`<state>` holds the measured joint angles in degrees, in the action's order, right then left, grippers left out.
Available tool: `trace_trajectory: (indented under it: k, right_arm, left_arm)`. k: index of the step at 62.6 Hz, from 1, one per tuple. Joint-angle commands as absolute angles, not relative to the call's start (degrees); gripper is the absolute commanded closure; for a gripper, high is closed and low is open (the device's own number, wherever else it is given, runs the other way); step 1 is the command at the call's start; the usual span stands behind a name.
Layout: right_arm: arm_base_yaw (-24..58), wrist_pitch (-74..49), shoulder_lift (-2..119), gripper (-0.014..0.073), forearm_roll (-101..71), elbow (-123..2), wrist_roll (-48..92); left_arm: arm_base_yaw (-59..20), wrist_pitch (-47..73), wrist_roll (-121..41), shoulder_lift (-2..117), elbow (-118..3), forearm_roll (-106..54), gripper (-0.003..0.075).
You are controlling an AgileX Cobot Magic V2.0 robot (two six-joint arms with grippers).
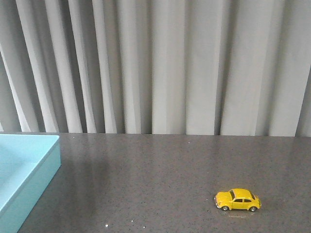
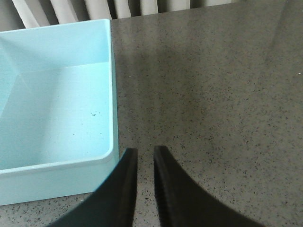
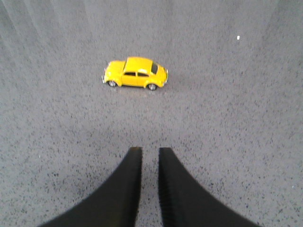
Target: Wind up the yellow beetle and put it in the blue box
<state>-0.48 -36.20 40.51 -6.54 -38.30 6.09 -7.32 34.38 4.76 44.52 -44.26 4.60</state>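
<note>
In the front view you are looking at the yellow beetle [image 1: 238, 199] sitting on all four wheels on the dark counter [image 1: 160, 170], well apart from the blue box [image 1: 29, 170], which is lying off toward the left arm's side. The car's long axis is running crosswise, side-on to you. Neither arm is showing here.

In the left wrist view your left tool [image 2: 145, 156] is hanging just beside the box's near corner, its two black fingers nearly closed with only a thin slit between them, holding nothing. The box is looking empty, and the beetle is not appearing here at all.

In the right wrist view your right tool [image 3: 150, 153] is pointing almost straight at the beetle, which is lying ahead of the fingertips and broadside to them. This tool is also nearly closed and carrying nothing. The right arm is looking like the nearer one, so you are likely needing to open it before reaching forward.
</note>
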Motion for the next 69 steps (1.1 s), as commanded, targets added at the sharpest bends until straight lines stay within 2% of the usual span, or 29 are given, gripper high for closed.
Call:
trace_trajectory:
  k: [1, 11, 19, 36, 47, 69]
  right_arm:
    - [-0.8, -33.4, 41.8, 0.0325, -6.1, -40.2, 6.6]
    - [-0.8, -33.4, 42.7, 0.0076, -6.0, -40.2, 6.6]
    - [-0.8, -33.4, 42.7, -0.0018, -6.1, -40.2, 6.6]
    - [-0.8, -38.3, 46.1, 0.0011, -7.8, -44.4, 6.3]
    - [-0.8, -46.8, 55.1, 0.0041, -7.9, -52.7, 6.2]
    - [1.2, -50.2, 70.7, 0.0043, -8.8, -65.3, 6.7]
  left_arm:
    - [-7.3, 31.0, 5.5, 46.1, -46.1, 4.7, 0.0449]
    - [-7.3, 31.2, 5.4, 48.5, -46.1, 4.8, 0.0221]
    - [-7.3, 32.3, 5.3, 49.2, -46.1, 4.7, 0.0141]
    - [-5.1, 34.1, 6.8, 49.2, -46.3, 7.8, 0.0142]
    - [-0.9, 34.7, 6.3, 49.2, -46.3, 6.5, 0.0169]
    - [-0.6, 38.1, 4.8, 49.2, -46.3, 4.2, 0.0213]
